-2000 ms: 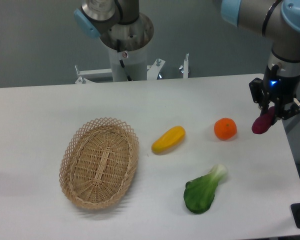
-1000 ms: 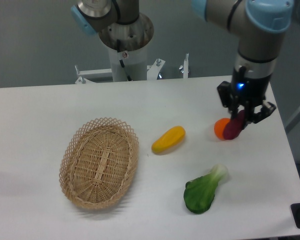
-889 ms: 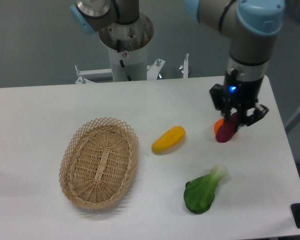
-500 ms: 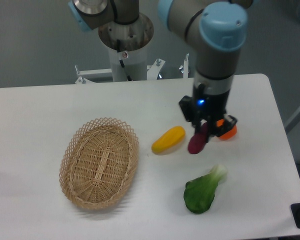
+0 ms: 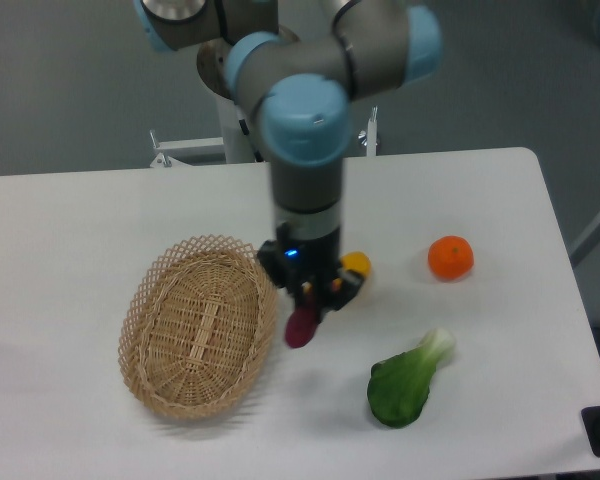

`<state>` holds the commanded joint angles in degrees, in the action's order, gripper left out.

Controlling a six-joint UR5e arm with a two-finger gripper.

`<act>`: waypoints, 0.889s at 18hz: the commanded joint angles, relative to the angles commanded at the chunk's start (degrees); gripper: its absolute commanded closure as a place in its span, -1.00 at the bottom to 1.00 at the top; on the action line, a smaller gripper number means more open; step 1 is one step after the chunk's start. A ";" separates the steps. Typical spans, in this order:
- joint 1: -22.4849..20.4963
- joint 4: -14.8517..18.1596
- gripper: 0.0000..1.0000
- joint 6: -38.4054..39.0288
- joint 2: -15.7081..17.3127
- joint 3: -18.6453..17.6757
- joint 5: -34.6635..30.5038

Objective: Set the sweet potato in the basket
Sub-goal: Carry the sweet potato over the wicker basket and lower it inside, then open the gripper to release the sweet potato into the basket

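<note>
My gripper [image 5: 308, 300] is shut on the magenta-purple sweet potato [image 5: 300, 327], which hangs below the fingers, held in the air above the table. It is just to the right of the tan wicker basket [image 5: 150, 300], beside its right rim. The basket lies on the white table at the left and holds nothing. My arm hides most of the yellow oblong vegetable [image 5: 356, 264] behind it.
A round orange fruit [image 5: 450, 257] sits at the right. A green leafy vegetable [image 5: 407, 381] lies at the front right. The robot's base column [image 5: 250, 110] stands at the back of the table. The table's right edge is near the orange fruit.
My gripper has carried the sweet potato leftward across the table, from beside the orange fruit, past the yellow vegetable, to the basket's right rim.
</note>
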<state>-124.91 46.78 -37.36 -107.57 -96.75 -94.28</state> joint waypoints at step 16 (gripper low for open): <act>9.25 -1.34 0.55 -3.69 -6.77 -4.06 -6.96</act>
<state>-115.66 45.44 -41.04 -114.34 -100.81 -101.25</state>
